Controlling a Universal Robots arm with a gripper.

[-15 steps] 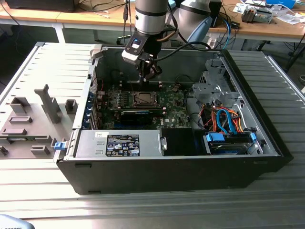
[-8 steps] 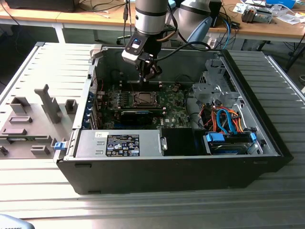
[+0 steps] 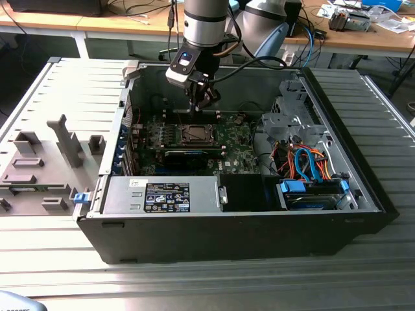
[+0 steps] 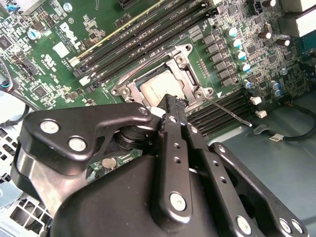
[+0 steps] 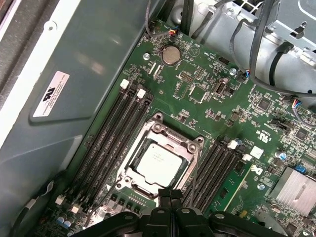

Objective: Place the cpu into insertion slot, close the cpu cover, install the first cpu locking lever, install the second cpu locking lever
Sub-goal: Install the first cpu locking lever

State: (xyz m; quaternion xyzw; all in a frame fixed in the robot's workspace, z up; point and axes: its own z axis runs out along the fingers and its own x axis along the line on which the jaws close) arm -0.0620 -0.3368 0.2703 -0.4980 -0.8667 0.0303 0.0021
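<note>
**CPU seated, cover down, claw parked at socket edge**

I'm watching the black two-finger gripper (image 5: 170, 196) hovering just over the rim of the square silver-rimmed insertion slot (image 5: 159, 157), fingers pinched together with nothing between them (second wrist view agrees (image 4: 174, 106)).

Risks, as I'm judging them:
- Closed fingertips are sitting right at the socket rim. Any sideways drift and they're scraping the thin silver metal cpu cover frame (image 5: 145, 143) or the green motherboard (image 5: 207, 96) next to it.
- A thin wire locking lever (image 4: 228, 112) is lying out beside the socket, apparently unlatched. A glancing push could be bending it instead of hooking it.
- The long black memory slots (image 5: 111, 136) are flanking the socket closely, leaving little room to swing.

The small flat pale silver-grey cpu (image 5: 160, 159) is lying flat inside the slot, showing through the cover's window, looking level and square. In the exterior view the arm is reaching down into the open black computer case (image 3: 227, 236).
</note>
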